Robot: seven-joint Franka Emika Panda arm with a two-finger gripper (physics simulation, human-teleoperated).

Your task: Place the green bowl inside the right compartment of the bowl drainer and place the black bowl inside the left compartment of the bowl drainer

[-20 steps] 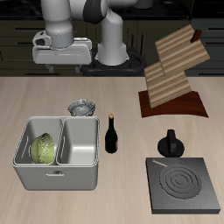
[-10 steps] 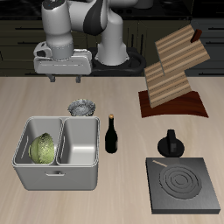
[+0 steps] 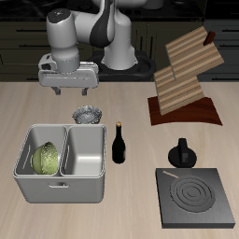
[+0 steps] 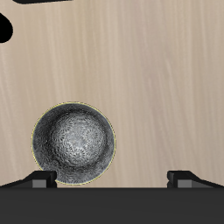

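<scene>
The green bowl (image 3: 45, 159) lies inside the bowl drainer (image 3: 62, 177), in the well farther from the bottle; the other well holds nothing. The black bowl (image 3: 87, 115), mottled silvery grey, stands on the table just behind the drainer. My gripper (image 3: 72, 91) hangs open above the table, a little behind and above this bowl. In the wrist view the black bowl (image 4: 74, 144) sits upright beneath the gripper (image 4: 112, 178), off-centre towards one fingertip (image 4: 39, 178), and nothing is between the fingers.
A black bottle (image 3: 119, 143) stands close beside the drainer. A wooden rack (image 3: 187, 73) stands at the back, with a small black pot (image 3: 181, 152) and a dark stove plate (image 3: 195, 199) nearer the front edge.
The gripper has come down and forward towards the black bowl. The bowls and the drainer have not moved.
</scene>
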